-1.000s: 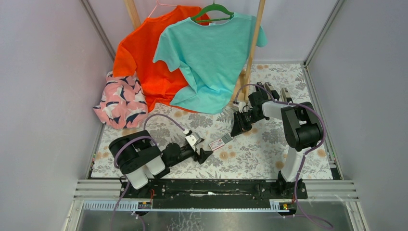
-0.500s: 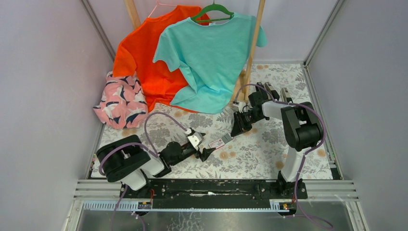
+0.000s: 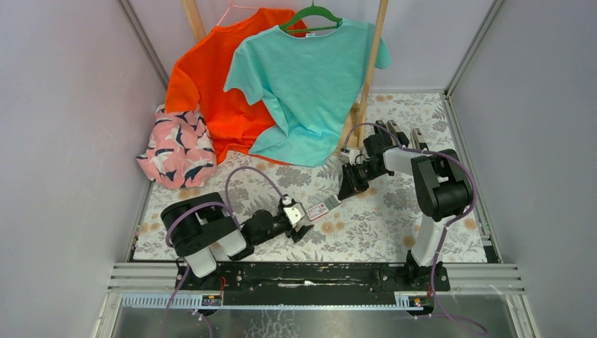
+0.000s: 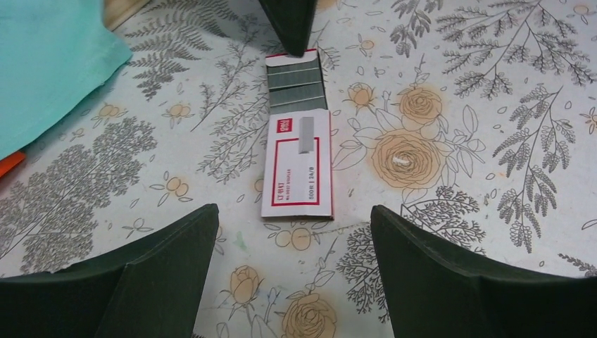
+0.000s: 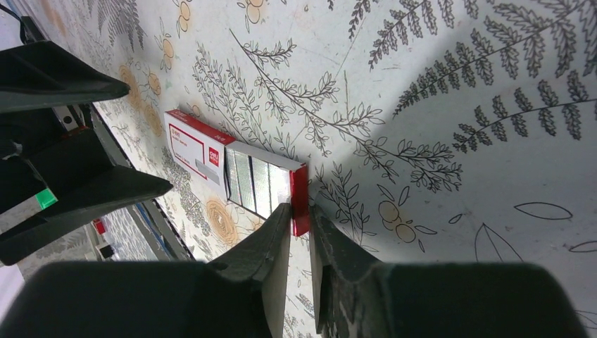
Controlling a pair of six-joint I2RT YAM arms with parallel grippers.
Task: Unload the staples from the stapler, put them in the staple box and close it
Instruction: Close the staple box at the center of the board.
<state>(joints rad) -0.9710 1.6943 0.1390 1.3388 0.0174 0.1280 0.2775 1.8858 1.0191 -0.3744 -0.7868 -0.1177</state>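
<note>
**Two claws on one staple box: alignment before the next move**

1. Location of parts. A small white-and-red cardboard staple box (image 4: 296,169) lies flat on the floral-patterned surface (image 4: 457,105), between the two arms. Its red-edged inner tray (image 5: 303,184) is drawn partway out of the sleeve. The silvery strips of joined staples (image 4: 297,95) sit side by side in the exposed part of that tray.

2. Right claw (image 5: 301,208). Its fingers are brought together on the red end wall of the tray, one either side, so it grips the far end of the box.

3. Left claw (image 4: 294,215). Its fingers stand wide apart and hold nothing. The sleeve's near end lies between them, clear of both.

4. Governing relation. From where I stand, the box's long axis runs straight from the left claw to the right claw. Seen from above, that line is a diagonal across the surface. The left arm is nearer the sleeve and the right arm is already on the tray.

5. Judgement. If the left claw closed squarely across the sleeve, that would brace it against a pull along this axis.

6. Note. I cannot pick out the stapler with certainty.
</note>
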